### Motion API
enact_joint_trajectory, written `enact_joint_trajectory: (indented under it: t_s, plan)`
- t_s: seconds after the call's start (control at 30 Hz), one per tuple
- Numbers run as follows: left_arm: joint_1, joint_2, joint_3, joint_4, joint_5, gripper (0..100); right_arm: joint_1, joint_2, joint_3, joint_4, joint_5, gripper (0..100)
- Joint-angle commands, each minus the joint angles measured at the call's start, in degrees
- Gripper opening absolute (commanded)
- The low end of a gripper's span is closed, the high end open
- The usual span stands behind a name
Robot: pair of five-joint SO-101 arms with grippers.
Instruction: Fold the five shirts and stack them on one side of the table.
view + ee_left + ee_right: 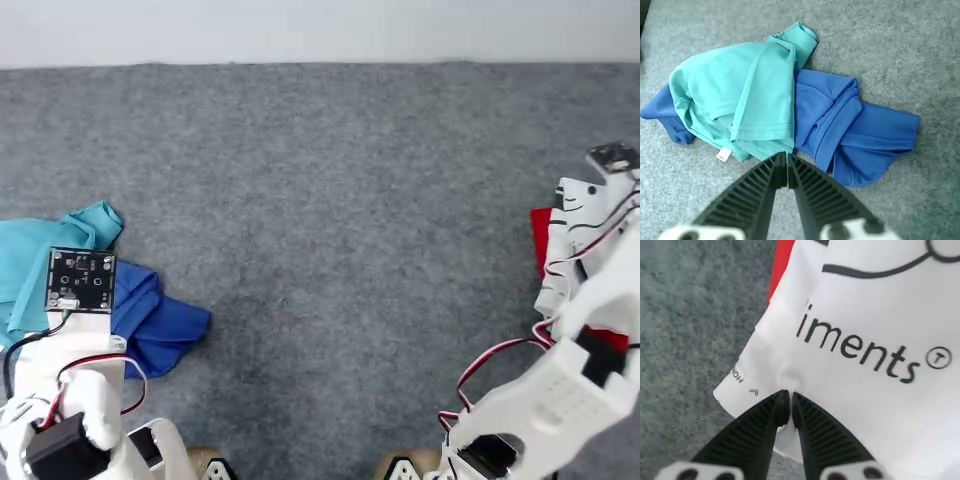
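Pressing its two black jaws flat together, the left gripper (786, 159) hangs over the near left part of the grey, felt-like table (340, 200). Its tips appear right at the hem of the teal shirt (740, 85), and nothing shows between them. I cannot tell whether they touch the cloth. The teal shirt lies crumpled, with one sleeve folded across it. It rests on top of the blue shirt (865, 130), which is bunched as well and pokes out from under it on two sides. The larger part of the blue shirt spreads toward the middle of the table. In the high view this pile lies at the table's left edge.

The right gripper (786, 396) has its jaws closed on a pinch of the white shirt (865, 315), and the fabric puckers just past the tips. The white shirt carries dark print and lies over the red shirt (782, 260), which shows as a strip beyond its edge. Both lie at the table's right edge, well apart from the teal and blue pile. Beyond the table's far edge stands a pale wall (320, 30).
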Motion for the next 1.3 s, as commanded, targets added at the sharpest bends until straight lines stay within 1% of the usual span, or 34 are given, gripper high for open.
enact_joint_trajectory:
  t_s: [0.0, 0.17, 0.4, 0.47, 0.6, 0.67, 0.77, 0.83, 0.97, 1.03, 1.07, 1.13, 1.27]
  plan:
    - [-0.2, -0.5, -0.4, -0.3, -0.5, 2, -1.1, -6.1, -0.5, 3.0, 1.0, 0.9]
    - [-0.2, -0.5, -0.2, -0.3, -0.5, 2, -5.2, -6.4, -0.4, 5.8, 0.5, 1.0]
    - [-0.2, -0.5, -0.2, -0.3, -0.5, 2, -6.2, -2.6, -0.5, 5.4, 0.6, 2.0]
    - [-0.2, -0.5, -0.2, -0.3, -0.5, 2, -5.7, -3.1, -0.6, 5.8, 0.6, 6.9]
    - [-0.2, -0.5, -0.1, -0.3, -0.5, 2, -1.6, -7.0, -0.6, 5.9, 0.6, 21.7]
    - [-0.2, -0.5, -0.1, -0.3, -0.5, 2, 0.4, -9.4, -0.6, 5.5, 0.9, 24.1]
    - [-0.2, -0.5, -0.1, -0.3, -0.5, 2, 2.8, -11.7, -0.6, 5.4, 1.1, 24.0]
    - [-0.2, -0.5, -0.1, -0.4, -0.5, 2, 4.0, -12.1, -0.6, 4.7, 3.2, 20.4]
    - [-0.2, -0.5, -0.1, -1.0, -0.5, 2, 7.3, -10.5, -0.6, -2.6, 7.0, 0.2]
    - [-0.2, -0.5, -0.1, -1.0, -0.5, 2, 9.3, -8.1, -0.6, -5.8, 7.4, 3.6]
    - [-0.2, -0.5, -0.1, -1.0, -0.5, 2, 10.3, -6.7, -0.6, -7.1, 7.4, 3.8]
    - [-0.2, -0.5, -0.2, -1.0, -0.5, 2, 12.4, -4.1, -0.6, -9.4, 7.5, 0.9]
    - [-0.2, -0.5, -0.2, -0.7, -0.5, 2, 16.6, 0.8, -0.6, -11.5, 7.7, 0.9]
